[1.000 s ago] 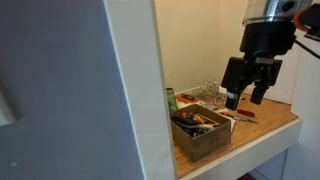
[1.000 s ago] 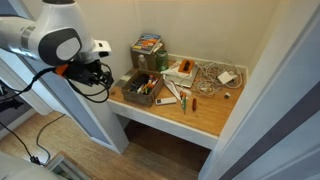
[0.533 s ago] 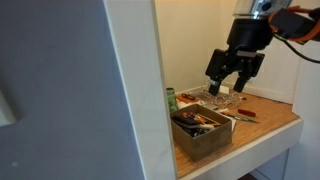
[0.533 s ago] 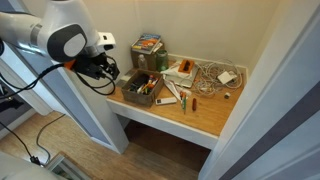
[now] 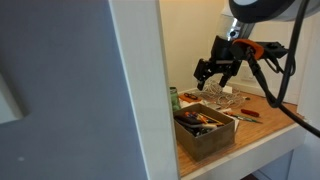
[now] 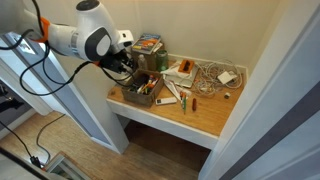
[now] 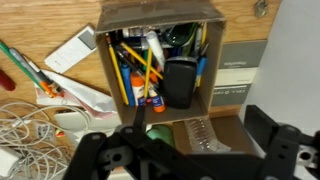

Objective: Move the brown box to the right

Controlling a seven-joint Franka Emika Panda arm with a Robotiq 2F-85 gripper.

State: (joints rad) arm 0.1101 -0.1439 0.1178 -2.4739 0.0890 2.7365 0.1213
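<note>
The brown box [image 6: 141,90] is an open cardboard box full of pens, markers and a black case. It stands at the front edge of the wooden shelf, and also shows in an exterior view [image 5: 205,130] and at the top of the wrist view [image 7: 160,55]. My gripper [image 5: 212,76] is open and empty. It hovers above and just behind the brown box, over a second open box at the back. In an exterior view [image 6: 129,68] it is at the box's far corner. In the wrist view the gripper [image 7: 203,140] has its jaws spread wide, touching nothing.
A second cardboard box [image 6: 150,47] stands against the back wall. Books [image 6: 180,72], white cables [image 6: 212,75] and screwdrivers [image 6: 186,100] lie beside the brown box. A red-handled tool [image 5: 246,114] lies on the shelf [image 6: 200,122]. A white wall edge [image 5: 140,90] borders the alcove.
My gripper has swung in from outside the alcove and now hangs over the boxes, closer to the brown box. The box has not moved.
</note>
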